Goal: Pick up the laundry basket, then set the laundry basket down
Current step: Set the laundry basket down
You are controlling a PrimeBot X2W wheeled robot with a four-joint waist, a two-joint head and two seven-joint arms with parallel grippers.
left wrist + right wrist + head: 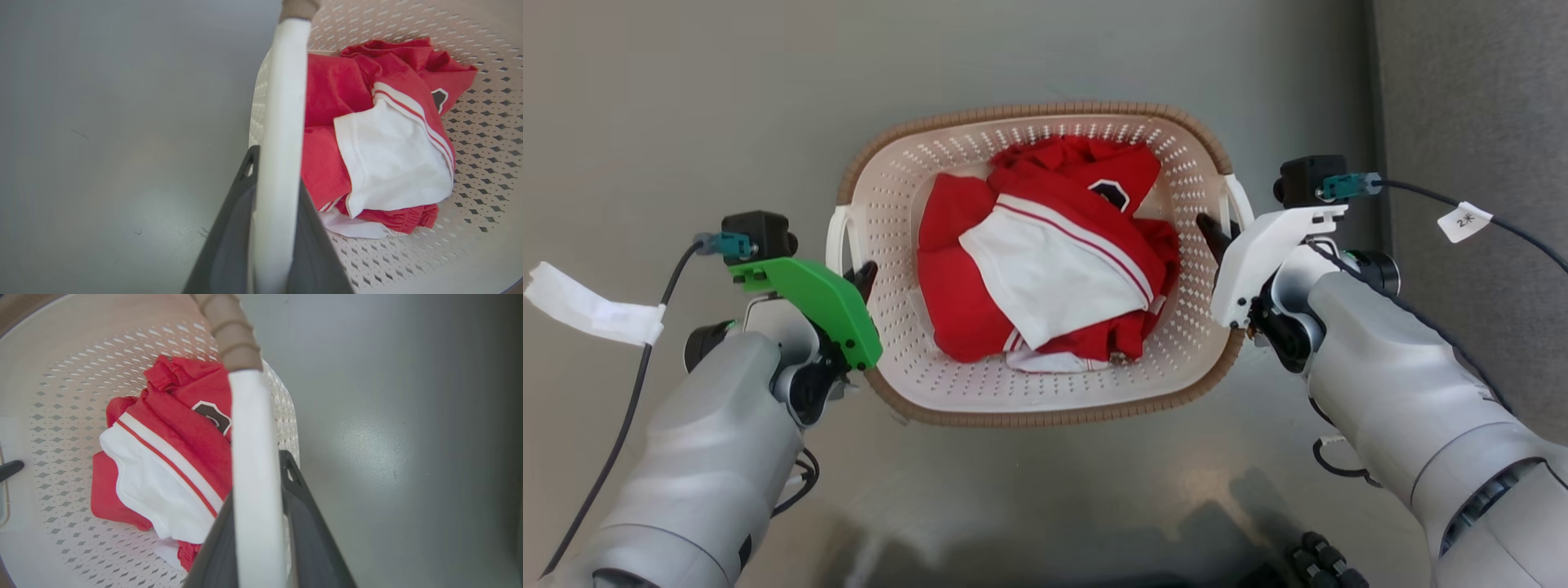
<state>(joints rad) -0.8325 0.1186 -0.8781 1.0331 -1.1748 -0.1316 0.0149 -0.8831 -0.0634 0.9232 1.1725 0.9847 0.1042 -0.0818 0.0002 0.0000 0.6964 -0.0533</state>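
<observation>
The laundry basket point(1045, 418) is pinched at its side handles point(836, 237) (frame mid-left, mid-right) by left gripper point(863, 278) and right gripper point(1214, 233); a level, simultaneous lowering is advised.

under me lies a smooth grey floor point(686, 98), one plain colour with a slight gloss, filling the upper left and the top of my head view. down the right edge of that frame runs a darker grey strip point(1470, 98) with a rougher, matt grain. a straight seam point(1370, 122) parts it from the floor, and i cannot tell whether it is carpet or a mat. along the bottom of the frame the floor carries soft dark shadows point(1217, 523). the left half of my left wrist view has a few small dark scuffs point(138, 231) and a pale glow point(163, 204) at lower centre. in my right wrist view a bright sheen point(369, 451) sits right of centre.
</observation>
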